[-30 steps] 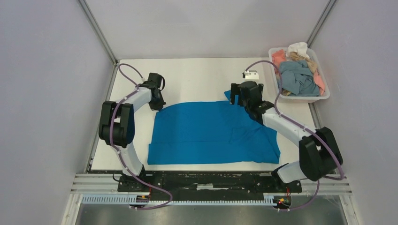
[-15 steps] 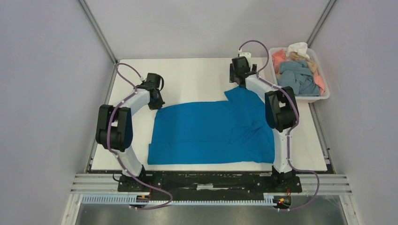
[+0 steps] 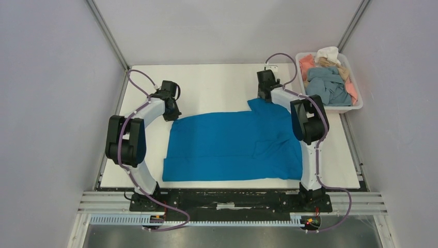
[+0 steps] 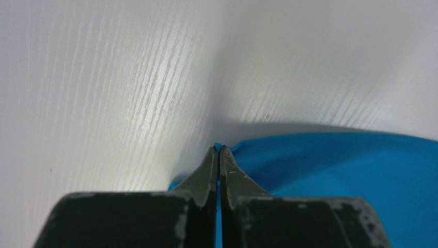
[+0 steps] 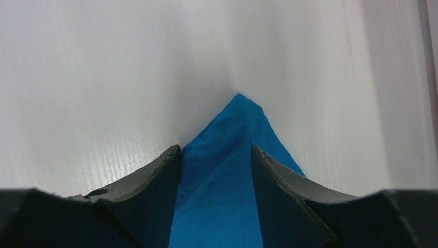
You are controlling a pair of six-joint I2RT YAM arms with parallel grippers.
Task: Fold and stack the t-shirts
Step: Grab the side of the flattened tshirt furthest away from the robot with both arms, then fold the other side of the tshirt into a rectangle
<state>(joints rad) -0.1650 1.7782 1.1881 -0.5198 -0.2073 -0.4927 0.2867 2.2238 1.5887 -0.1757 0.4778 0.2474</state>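
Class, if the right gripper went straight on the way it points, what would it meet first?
Probably the pointed corner of the bright blue cloth t-shirt, which lies between the right gripper's open fingers. Beyond that there is only bare white table, though depth is unclear.

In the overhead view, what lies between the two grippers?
Top external view: only the far edge of the blue t-shirt and bare white table lie between the left gripper and the right gripper.

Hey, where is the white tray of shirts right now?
In the top view, the white tray sits at the table's far right corner, just right of the right claw and beyond the blue shirt.
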